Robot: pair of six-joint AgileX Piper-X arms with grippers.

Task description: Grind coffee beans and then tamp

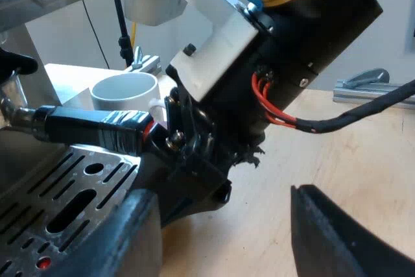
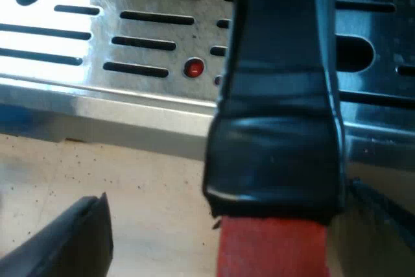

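Note:
The metal holder's dark glossy handle (image 1: 97, 124) sticks out level above the espresso machine's slotted drip tray (image 1: 65, 186). My right gripper (image 1: 178, 141) is at the handle's red end (image 1: 150, 129). In the right wrist view the handle (image 2: 275, 95) and its red end (image 2: 272, 251) lie between my right gripper's (image 2: 227, 192) fingers. One finger (image 2: 71, 238) stands well apart from the handle and the other (image 2: 382, 218) is close beside it, so the gripper is open. My left gripper (image 1: 220, 225) is open above the wooden table, just short of the right arm, holding nothing.
A white mug (image 1: 126, 89) stands behind the handle, beside the machine. The drip tray (image 2: 130, 37) has a small red dot (image 2: 193, 67) among its slots. A metal clamp (image 1: 366, 82) lies on the wooden table (image 1: 337, 154) farther off.

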